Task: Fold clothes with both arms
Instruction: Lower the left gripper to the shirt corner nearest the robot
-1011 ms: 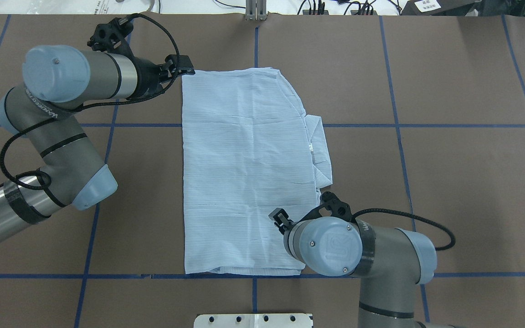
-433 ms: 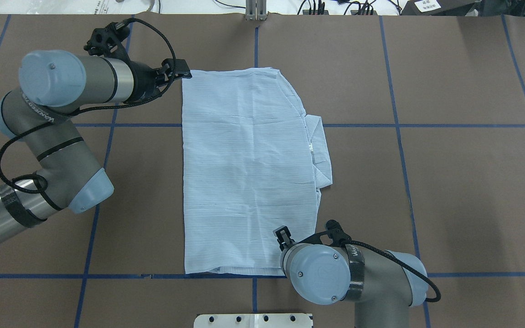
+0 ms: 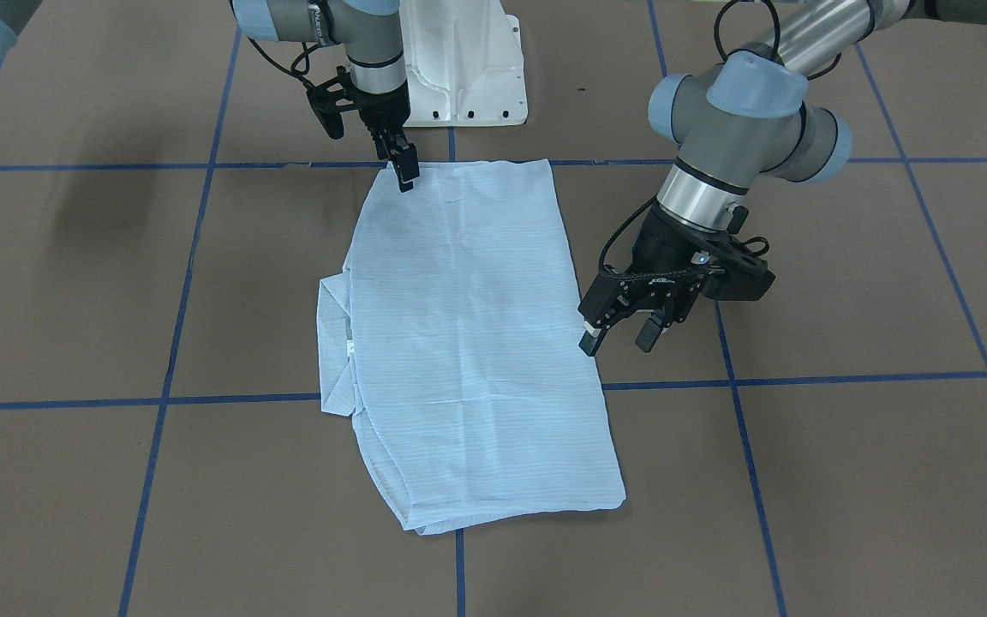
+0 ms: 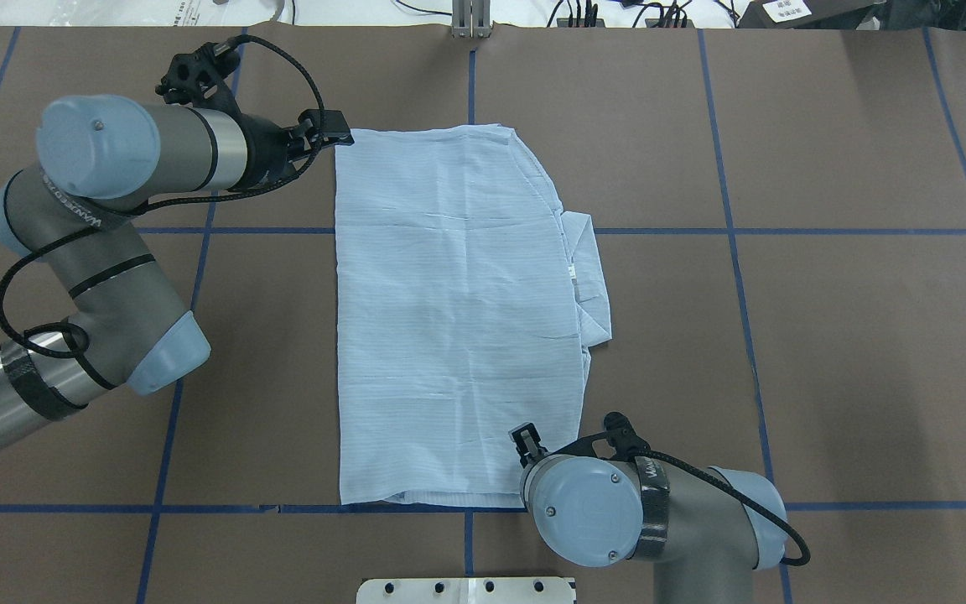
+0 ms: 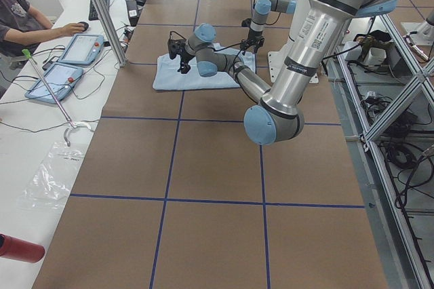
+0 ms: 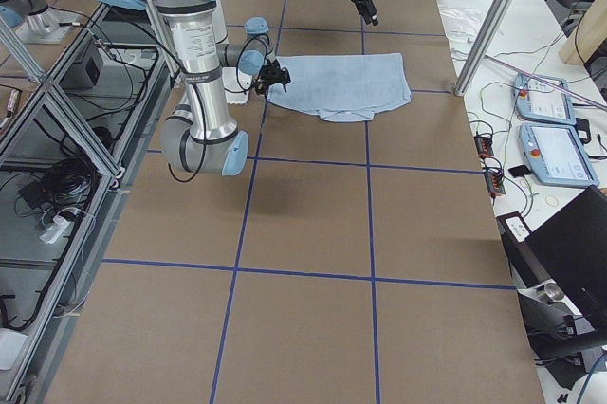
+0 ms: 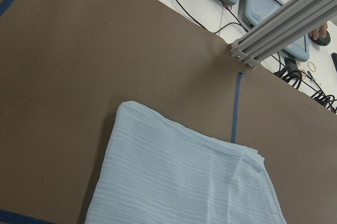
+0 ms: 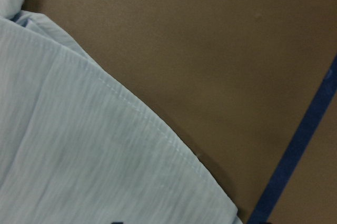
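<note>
The pale-blue shirt [image 4: 449, 319] lies flat on the brown table, folded into a long rectangle, with its collar [image 4: 588, 277] sticking out on the right. It also shows in the front-facing view [image 3: 468, 343]. My left gripper [image 3: 622, 330] is open and empty, raised beside the shirt's left edge; from overhead it [image 4: 334, 134] sits at the far left corner. My right gripper [image 3: 403, 167] points down at the shirt's near right corner, looks open and holds nothing; from overhead it [image 4: 525, 440] is just over that corner. The wrist views show shirt edges [image 7: 179, 182] [image 8: 79, 145] and no fingers.
Blue tape lines [image 4: 726, 231] grid the brown table. The white pedestal base [image 3: 468, 68] stands at the robot's edge. An aluminium post [image 4: 470, 21] rises at the far edge. A person [image 5: 27, 24] and teach pendants [image 5: 68, 58] are on the operators' side.
My right gripper has drawn back along the shirt's right edge towards the robot's side. My left gripper has stayed almost still at the far corner. The shirt has not moved.
</note>
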Tool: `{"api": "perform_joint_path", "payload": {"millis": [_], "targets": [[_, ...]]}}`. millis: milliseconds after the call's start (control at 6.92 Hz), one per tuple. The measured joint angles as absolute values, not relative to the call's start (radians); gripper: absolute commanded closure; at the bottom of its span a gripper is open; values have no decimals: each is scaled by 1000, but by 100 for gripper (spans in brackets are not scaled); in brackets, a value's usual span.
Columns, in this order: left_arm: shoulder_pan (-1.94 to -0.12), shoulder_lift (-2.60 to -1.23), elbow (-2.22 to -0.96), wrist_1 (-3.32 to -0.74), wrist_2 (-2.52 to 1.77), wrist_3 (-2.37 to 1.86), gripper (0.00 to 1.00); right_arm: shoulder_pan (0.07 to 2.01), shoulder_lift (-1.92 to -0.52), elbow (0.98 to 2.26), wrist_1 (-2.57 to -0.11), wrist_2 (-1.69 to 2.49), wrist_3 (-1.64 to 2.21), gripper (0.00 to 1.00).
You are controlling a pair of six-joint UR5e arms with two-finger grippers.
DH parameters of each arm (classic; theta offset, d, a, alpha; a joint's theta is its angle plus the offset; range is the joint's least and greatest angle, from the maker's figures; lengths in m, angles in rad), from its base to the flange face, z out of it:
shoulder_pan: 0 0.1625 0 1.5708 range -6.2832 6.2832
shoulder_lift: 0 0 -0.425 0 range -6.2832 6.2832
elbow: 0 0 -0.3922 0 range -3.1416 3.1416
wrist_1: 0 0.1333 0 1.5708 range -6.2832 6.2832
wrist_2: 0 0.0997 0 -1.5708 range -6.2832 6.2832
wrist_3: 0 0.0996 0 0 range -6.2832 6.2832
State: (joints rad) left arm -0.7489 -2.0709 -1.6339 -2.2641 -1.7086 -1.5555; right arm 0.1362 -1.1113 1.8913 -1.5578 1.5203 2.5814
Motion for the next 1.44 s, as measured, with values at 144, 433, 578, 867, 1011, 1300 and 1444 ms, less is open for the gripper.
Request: {"api": "perform_joint_path", "payload": {"millis": [144,433,578,867,1011,1300,1444], "targets": [[-749,-2071,-1634,-2264,-1708,-1555,0,131,-1111,1890,-1559,1521,2583,15],[-749,-2071,-1634,-2263,-1707,-1555,0,117,-1113,1886,-1560,1523,2583,23],[-749,-2071,-1634,-2263,-1707,-1556,0,114,-1113,1883,-1560,1523,2583,38],[-747,-2071,-1634,-2263,-1706,-1571,0,114,-1112,1882,-1560,1523,2583,89],[-745,-2071,-1634,-2263,-1706,-1576,0,116,-1112,1882,-1560,1521,2583,100],[-744,-2071,-1634,-2263,-1706,-1578,0,120,-1112,1886,-1558,1522,2578,100],[-744,-2070,-1634,-2263,-1706,-1578,0,121,-1111,1889,-1556,1523,2572,100]]}}
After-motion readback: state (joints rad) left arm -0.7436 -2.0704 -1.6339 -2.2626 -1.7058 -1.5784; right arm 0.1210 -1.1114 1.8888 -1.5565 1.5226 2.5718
